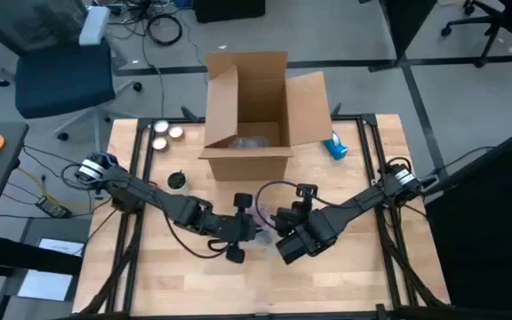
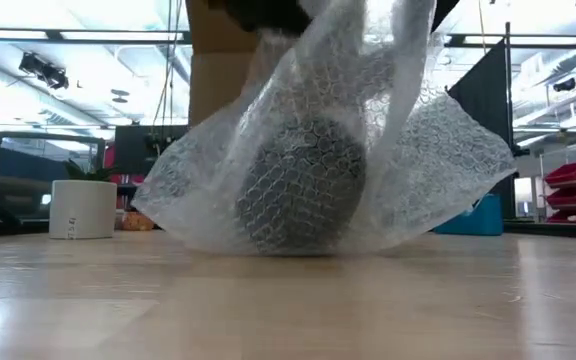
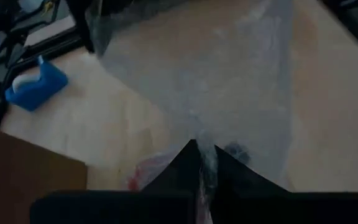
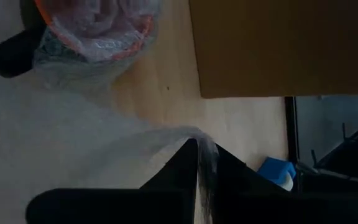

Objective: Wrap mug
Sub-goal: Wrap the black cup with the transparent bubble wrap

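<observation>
Both grippers — left (image 3: 202, 163), right (image 4: 202, 163) — pinch one clear bubble-wrap sheet (image 2: 368, 150) draped over one dark mug (image 2: 298, 190).

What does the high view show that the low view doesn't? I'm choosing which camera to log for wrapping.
Only the high view shows both arms meeting mid-table, the left gripper and right gripper, plus the open cardboard box and blue tape dispenser.

Only the low view shows the dark mug standing inside lifted bubble wrap, and a white pot.

Both show the wooden table.
</observation>
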### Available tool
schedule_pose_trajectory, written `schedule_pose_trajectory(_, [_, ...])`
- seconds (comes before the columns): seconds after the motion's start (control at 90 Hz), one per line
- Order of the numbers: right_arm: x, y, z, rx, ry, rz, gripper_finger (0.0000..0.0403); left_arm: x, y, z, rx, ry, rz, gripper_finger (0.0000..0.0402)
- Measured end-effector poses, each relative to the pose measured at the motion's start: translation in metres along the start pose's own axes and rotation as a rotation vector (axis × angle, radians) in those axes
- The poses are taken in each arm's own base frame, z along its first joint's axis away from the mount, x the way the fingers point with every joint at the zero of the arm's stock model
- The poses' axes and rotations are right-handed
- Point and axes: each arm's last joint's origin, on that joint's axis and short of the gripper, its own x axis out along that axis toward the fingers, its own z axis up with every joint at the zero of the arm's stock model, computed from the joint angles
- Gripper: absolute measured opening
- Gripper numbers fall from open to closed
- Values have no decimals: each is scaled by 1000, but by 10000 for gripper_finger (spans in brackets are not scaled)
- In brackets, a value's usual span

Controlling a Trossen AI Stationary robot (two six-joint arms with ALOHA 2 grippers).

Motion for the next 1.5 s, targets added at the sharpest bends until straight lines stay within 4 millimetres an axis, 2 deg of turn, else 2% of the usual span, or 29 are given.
schedule_pose_trajectory(0.333, [0,0,0,-6,-5,-7,0,20,35,-10,-57,69,136,0])
schedule_pose_trajectory(0.7, [2,-3,8,-82,-113,-120,0,48,34,-25,-43,143,147,0])
schedule_pose_trajectory(1.011, [10,-5,38,-118,-263,-71,0,48,35,-26,-32,154,171,0])
schedule_pose_trajectory(1.156, [9,-3,45,-145,-313,-33,0,47,35,-26,-10,164,186,5])
schedule_pose_trajectory(1.311, [10,-3,45,-136,-313,-25,0,44,35,-25,-14,156,187,32])
schedule_pose_trajectory(1.5, [9,-2,47,-106,-321,-7,0,34,35,-20,-23,136,183,87])
